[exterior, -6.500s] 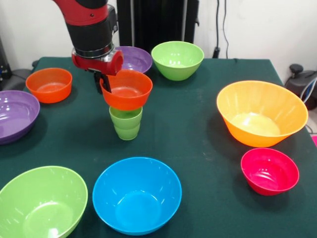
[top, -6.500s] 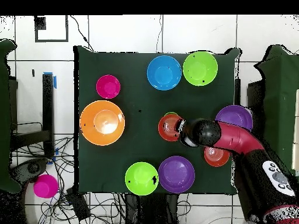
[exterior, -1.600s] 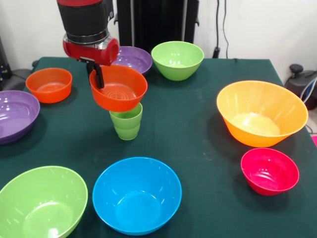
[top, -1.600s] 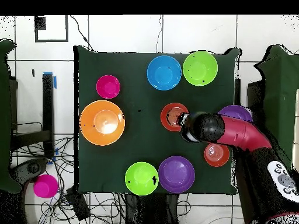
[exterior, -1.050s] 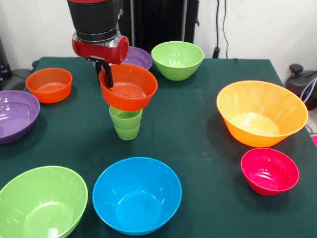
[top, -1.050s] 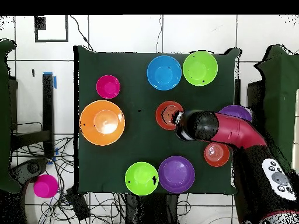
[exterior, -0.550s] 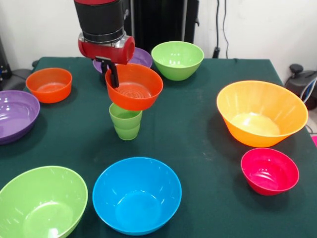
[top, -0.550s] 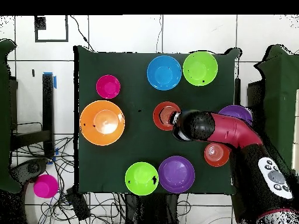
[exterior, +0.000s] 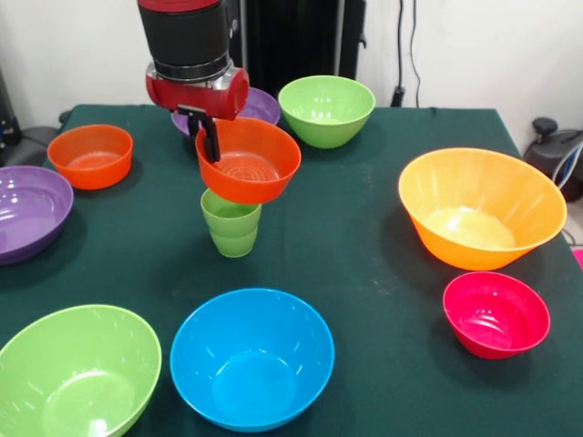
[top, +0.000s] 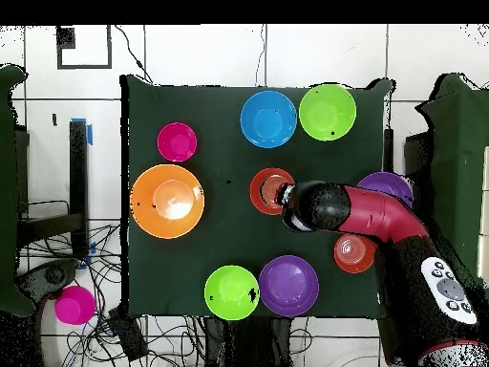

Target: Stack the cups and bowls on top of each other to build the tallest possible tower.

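My gripper is shut on the left rim of a small orange-red bowl, one finger inside the bowl and one outside. The bowl hangs slightly tilted over the light-green cup, offset a little to the right. I cannot tell whether its underside and the cup's rim touch. In the overhead view the bowl covers the cup, and the gripper sits at the bowl's right edge, under the arm.
Around the cup stand a blue bowl, lime-green bowls, purple bowls, a second small orange-red bowl, a large orange bowl and a pink-red bowl.
The gripper lifted the orange-red bowl off the cup, swung it left, then carried it back to the right in the front view. In the last half second it shifted only slightly.
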Motion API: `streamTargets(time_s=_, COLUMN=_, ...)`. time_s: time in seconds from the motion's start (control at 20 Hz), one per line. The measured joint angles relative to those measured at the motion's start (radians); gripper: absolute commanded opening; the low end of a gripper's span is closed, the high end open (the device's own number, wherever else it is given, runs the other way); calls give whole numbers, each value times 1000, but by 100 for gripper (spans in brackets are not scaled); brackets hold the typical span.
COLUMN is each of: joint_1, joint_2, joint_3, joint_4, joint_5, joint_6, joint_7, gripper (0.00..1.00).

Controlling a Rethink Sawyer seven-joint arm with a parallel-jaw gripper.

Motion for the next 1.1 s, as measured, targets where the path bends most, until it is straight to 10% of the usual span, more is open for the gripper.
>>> streamTargets(time_s=1.1, joint_1=-2, joint_2=50, joint_3=-9, joint_4=-1, joint_5=0, joint_6=0, joint_7=0, gripper=0)
